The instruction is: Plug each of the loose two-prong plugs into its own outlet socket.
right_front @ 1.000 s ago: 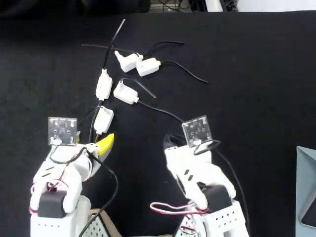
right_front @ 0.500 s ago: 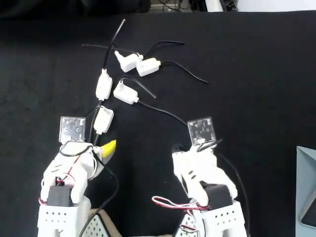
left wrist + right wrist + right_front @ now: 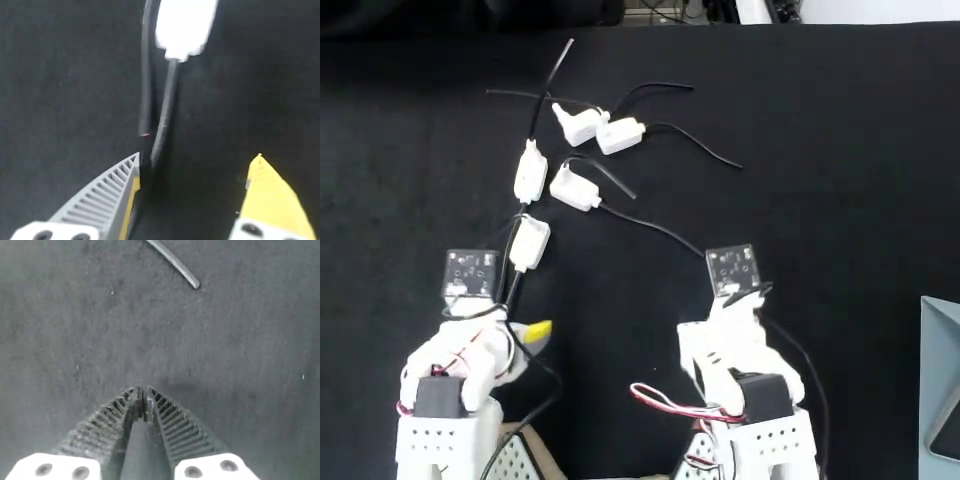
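- Left gripper [image 3: 198, 156]: jaws released; nearest plug [image 3: 530, 243] lies on bench [image 3: 840, 150] just ahead, its cord [image 3: 162, 120] between them.
- Right gripper [image 3: 144, 390]: jaws clenched, empty.
- Plug body probably light, rigid and slick, cord floppy; grip the body's flat sides.

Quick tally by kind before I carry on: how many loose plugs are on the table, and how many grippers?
Loose white plugs: 5
Grippers: 2 (left gripper open, right gripper shut)
Total: 7
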